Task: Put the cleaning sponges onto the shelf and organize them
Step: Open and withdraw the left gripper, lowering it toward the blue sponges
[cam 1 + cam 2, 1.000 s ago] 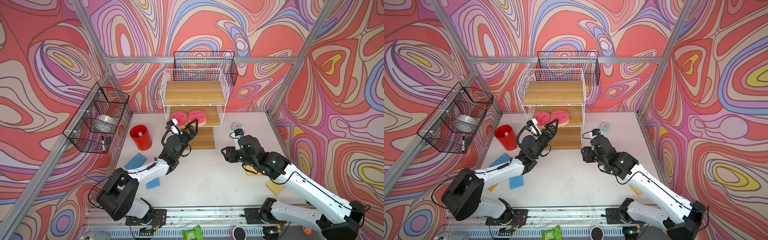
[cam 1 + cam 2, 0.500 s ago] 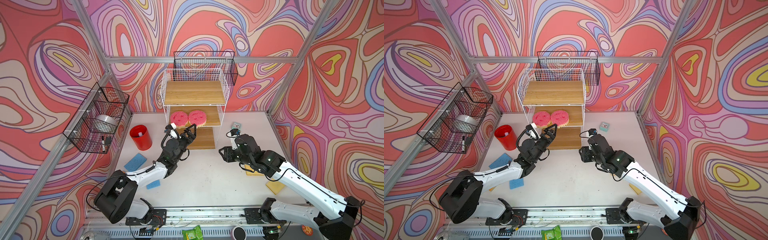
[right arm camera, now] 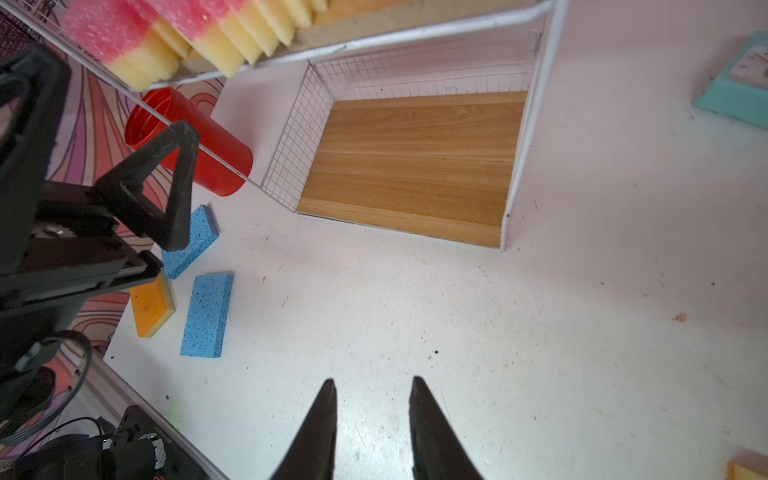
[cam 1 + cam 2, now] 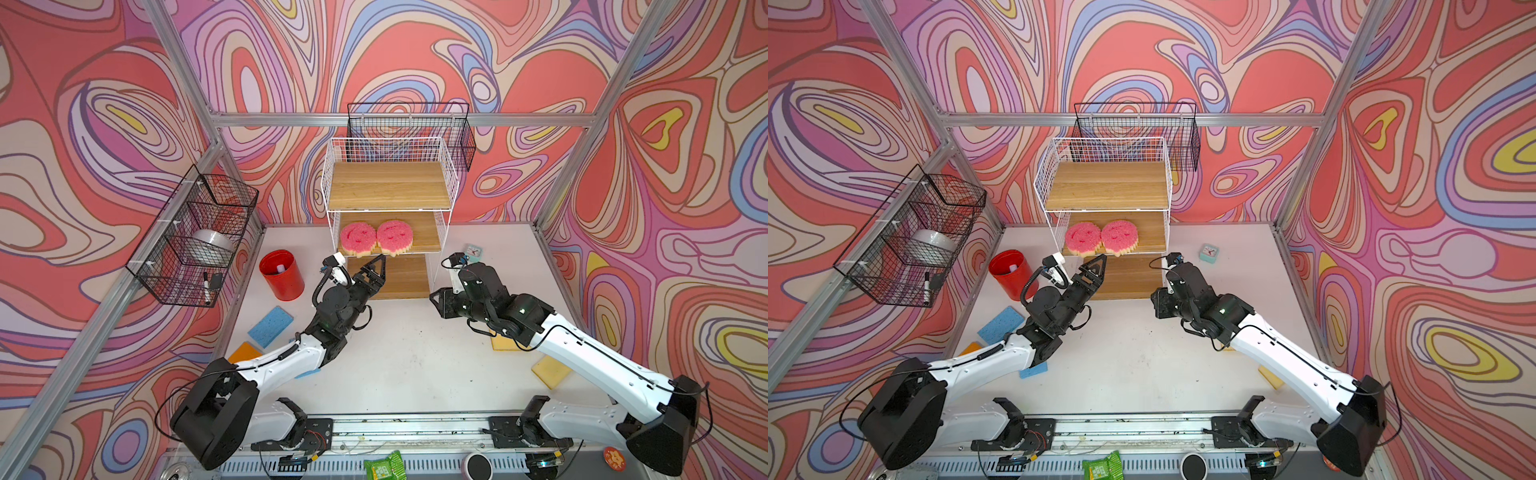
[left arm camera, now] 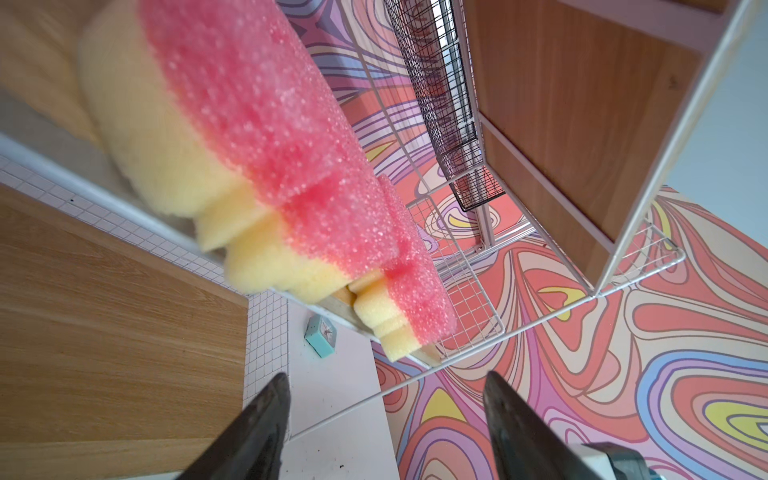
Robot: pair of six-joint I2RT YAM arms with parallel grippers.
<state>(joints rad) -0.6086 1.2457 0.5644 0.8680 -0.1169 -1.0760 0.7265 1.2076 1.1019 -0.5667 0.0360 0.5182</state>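
next pick: back away from the shelf, then the blue pair

my left hand (image 5: 386,374) sits just in front of the shelf (image 4: 390,187), fingers wide apart and holding nothing, tips about level with the front lip of its middle board. a pink smiley sponge (image 4: 358,239) and a second pink smiley sponge (image 4: 395,237) lie touching side by side on that board, both overhanging its front edge. my right hand (image 3: 372,380) hangs over bare desk (image 4: 399,345) with only a narrow gap between its fingers and nothing in it.

five sponges lie on the desk, so i judge the step in hand is fetching the next. a blue sponge (image 3: 205,316), a second blue sponge (image 3: 195,237) and an orange sponge (image 3: 151,305) lie near the left edge. a yellow sponge (image 4: 550,371) and an amber sponge (image 4: 503,344), partly under my right arm, lie toward the right edge.

i'd back the left hand straight out, so no fingertip snags the overhanging foam or the white wire. then i'd drop on a blue one across its short side, staying wide of the red cup (image 4: 282,276). top and bottom boards are bare.
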